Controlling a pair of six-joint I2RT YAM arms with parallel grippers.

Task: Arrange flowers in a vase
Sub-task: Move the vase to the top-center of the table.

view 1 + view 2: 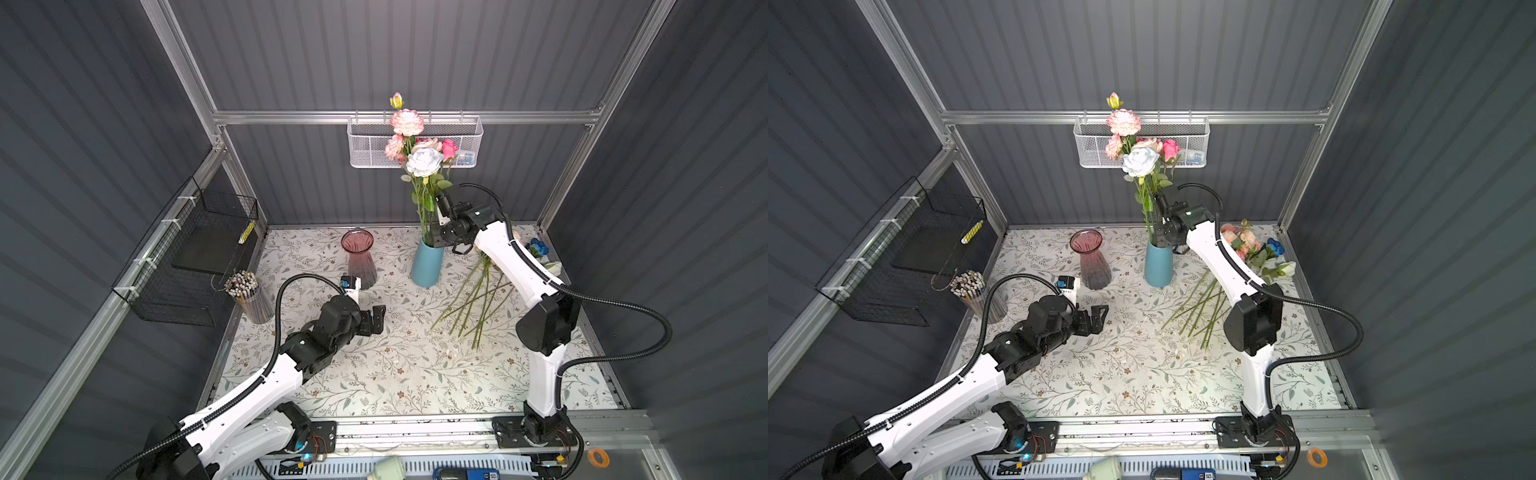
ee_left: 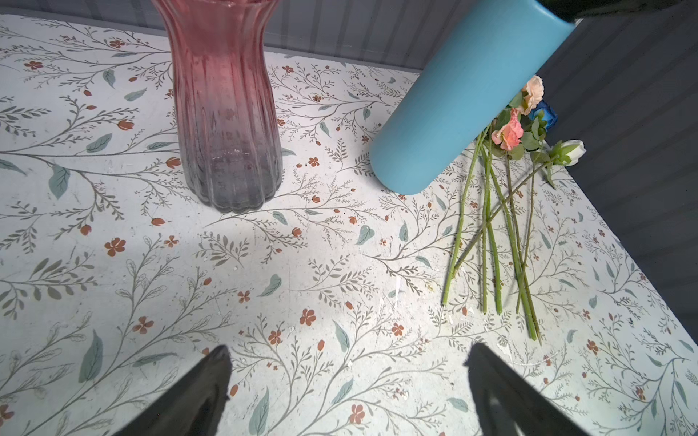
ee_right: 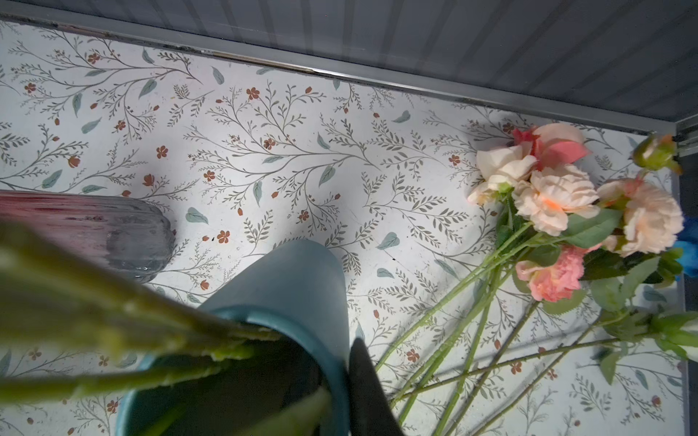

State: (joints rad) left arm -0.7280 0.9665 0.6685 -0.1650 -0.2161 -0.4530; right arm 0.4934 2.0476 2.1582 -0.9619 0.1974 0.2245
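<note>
Several flowers (image 1: 424, 160) (image 1: 1140, 160) stand upright in a blue vase (image 1: 427, 264) (image 1: 1158, 264) at the back of the table. My right gripper (image 1: 436, 232) (image 1: 1160, 230) sits just above the vase rim, shut on a flower stem; in the right wrist view one dark finger (image 3: 364, 385) shows beside the rim and blurred green stems cross the vase mouth (image 3: 287, 279). More flowers (image 1: 478, 299) (image 2: 491, 226) (image 3: 555, 200) lie loose on the table to the right. My left gripper (image 1: 376, 319) (image 2: 349, 351) hovers open over bare table, nothing in it.
A pink glass vase (image 1: 359, 257) (image 2: 223, 113) stands empty left of the blue one. A cup of pencils (image 1: 249, 295) and a black wire basket (image 1: 195, 257) are at the left edge. A white mesh basket (image 1: 415, 141) hangs on the back rail behind the blooms.
</note>
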